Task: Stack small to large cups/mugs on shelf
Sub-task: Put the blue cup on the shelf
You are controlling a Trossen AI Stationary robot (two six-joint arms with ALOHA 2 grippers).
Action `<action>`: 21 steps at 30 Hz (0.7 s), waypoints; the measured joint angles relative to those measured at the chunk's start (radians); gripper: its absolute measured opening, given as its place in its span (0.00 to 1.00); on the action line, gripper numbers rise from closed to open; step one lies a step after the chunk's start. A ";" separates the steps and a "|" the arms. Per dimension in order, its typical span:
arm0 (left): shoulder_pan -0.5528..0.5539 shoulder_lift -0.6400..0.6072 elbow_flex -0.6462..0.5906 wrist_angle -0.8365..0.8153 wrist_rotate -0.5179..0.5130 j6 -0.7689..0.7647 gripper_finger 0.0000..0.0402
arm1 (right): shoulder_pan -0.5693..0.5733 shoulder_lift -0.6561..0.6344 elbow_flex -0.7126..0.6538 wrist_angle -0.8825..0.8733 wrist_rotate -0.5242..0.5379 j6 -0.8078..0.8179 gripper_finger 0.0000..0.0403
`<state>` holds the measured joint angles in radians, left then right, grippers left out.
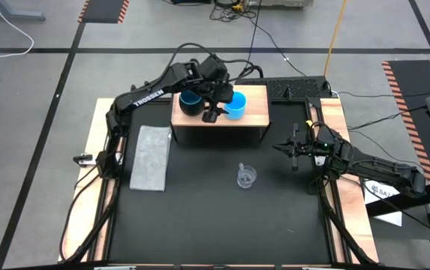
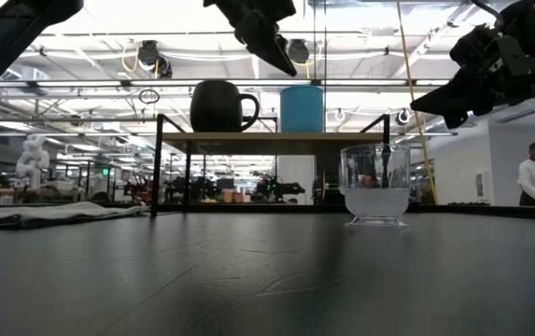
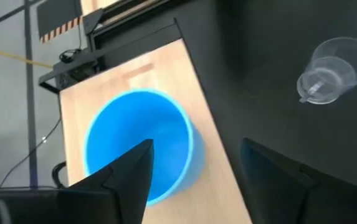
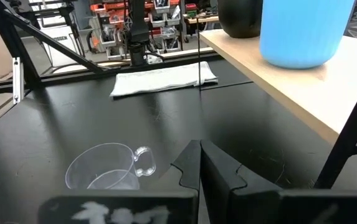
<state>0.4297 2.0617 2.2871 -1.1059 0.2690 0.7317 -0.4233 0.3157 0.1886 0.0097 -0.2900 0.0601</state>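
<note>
The wooden shelf point(image 1: 254, 112) carries the dark navy mug point(image 1: 191, 102) and, to its right, the light-blue cup point(image 1: 236, 105), both upright on their bases. My left gripper point(image 1: 211, 114) hovers open above the shelf between them, clear of both in the low view point(image 2: 274, 42). In its wrist view point(image 3: 197, 146) the light-blue cup point(image 3: 138, 146) sits below the fingers. The clear plastic cup point(image 1: 246, 177) stands upright on the black table in front of the shelf. My right gripper point(image 1: 288, 148) is shut and raised to the right of the clear cup point(image 4: 106, 168).
A grey folded cloth point(image 1: 151, 157) lies flat on the table left of the shelf. The shelf's dark legs point(image 2: 158, 163) stand on the black mat. Wooden table borders run along both sides. A person point(image 2: 534, 177) stands far off in the room.
</note>
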 joint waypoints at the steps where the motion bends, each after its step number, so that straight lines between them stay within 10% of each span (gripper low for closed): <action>1: 0.000 0.000 0.000 -0.005 0.008 0.003 0.58 | 0.000 0.000 0.000 0.000 0.000 0.000 0.00; 21: 0.003 0.027 -0.006 0.001 0.025 0.015 0.48 | 0.000 0.000 0.000 0.000 0.000 0.004 0.00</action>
<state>0.4327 2.0884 2.2808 -1.1045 0.2943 0.7465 -0.4232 0.3157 0.1886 0.0093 -0.2901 0.0641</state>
